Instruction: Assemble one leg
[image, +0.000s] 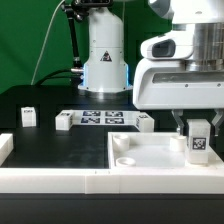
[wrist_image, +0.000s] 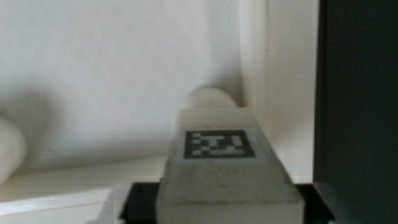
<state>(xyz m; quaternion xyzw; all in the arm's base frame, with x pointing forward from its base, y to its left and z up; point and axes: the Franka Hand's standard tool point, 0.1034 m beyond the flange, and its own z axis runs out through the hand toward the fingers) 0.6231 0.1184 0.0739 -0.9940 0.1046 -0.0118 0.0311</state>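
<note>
My gripper (image: 198, 133) is shut on a leg (image: 198, 142), a small white block with a black-and-white tag on its face. It holds the leg upright over the near right corner of the large flat white panel (image: 150, 155); I cannot tell if the leg touches it. In the wrist view the leg (wrist_image: 217, 150) fills the middle between my dark fingers (wrist_image: 143, 203), with the gripper (wrist_image: 222, 208) closed on its sides. The panel (wrist_image: 89, 90) lies beyond it, with a rounded socket edge (wrist_image: 210, 96) just past the leg's tip.
Three more legs lie on the black table (image: 29, 116), (image: 65, 121), (image: 145, 122). The marker board (image: 100, 118) lies between them. A low white wall (image: 50, 180) runs along the front and left. The robot base (image: 104, 60) stands at the back.
</note>
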